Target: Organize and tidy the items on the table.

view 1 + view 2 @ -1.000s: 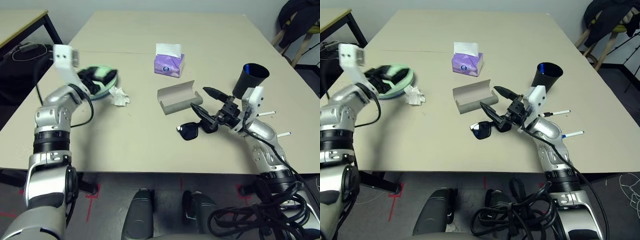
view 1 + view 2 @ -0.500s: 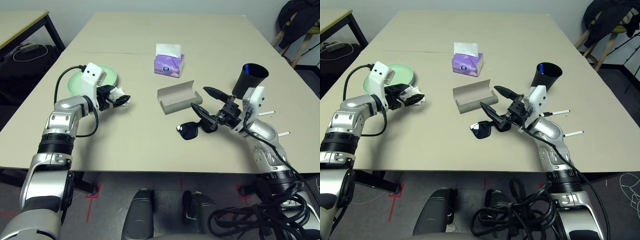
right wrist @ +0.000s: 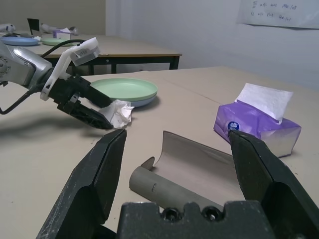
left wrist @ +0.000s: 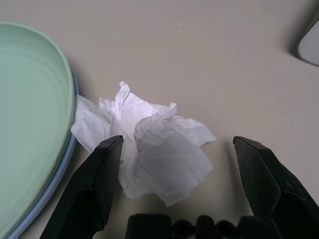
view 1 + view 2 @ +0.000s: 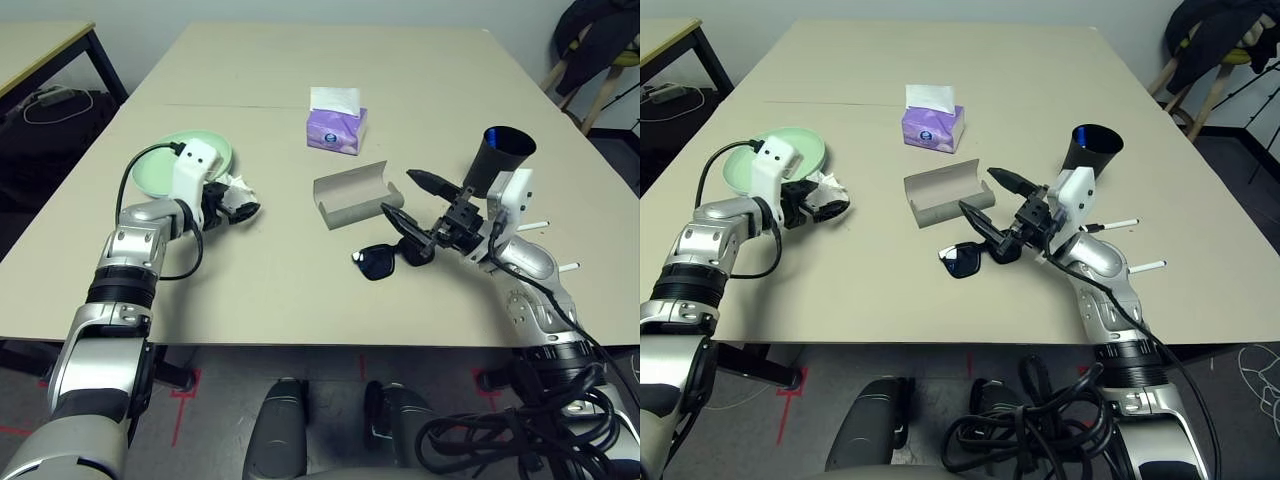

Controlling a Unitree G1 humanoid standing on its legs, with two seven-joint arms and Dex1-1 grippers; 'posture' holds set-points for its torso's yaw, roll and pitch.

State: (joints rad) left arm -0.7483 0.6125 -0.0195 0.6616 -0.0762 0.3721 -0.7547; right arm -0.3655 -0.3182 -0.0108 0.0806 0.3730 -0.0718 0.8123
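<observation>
A crumpled white tissue lies on the table against the rim of a light-green plate, which is stacked on a light-blue plate. My left gripper is open and low, its fingers on either side of the tissue. A grey glasses case lies open mid-table, with black sunglasses just in front of it. My right gripper hovers open over the sunglasses, beside the case. The black blue-lined cup and two thin white sticks are behind my right wrist.
A purple tissue box stands behind the case near the faint seam. A smaller black-legged side table is at far left. A chair draped with dark clothing stands past the far right corner.
My left arm has swung down from above the plates, and its open fingers have settled around the tissue. The right arm and the other things have not moved.
</observation>
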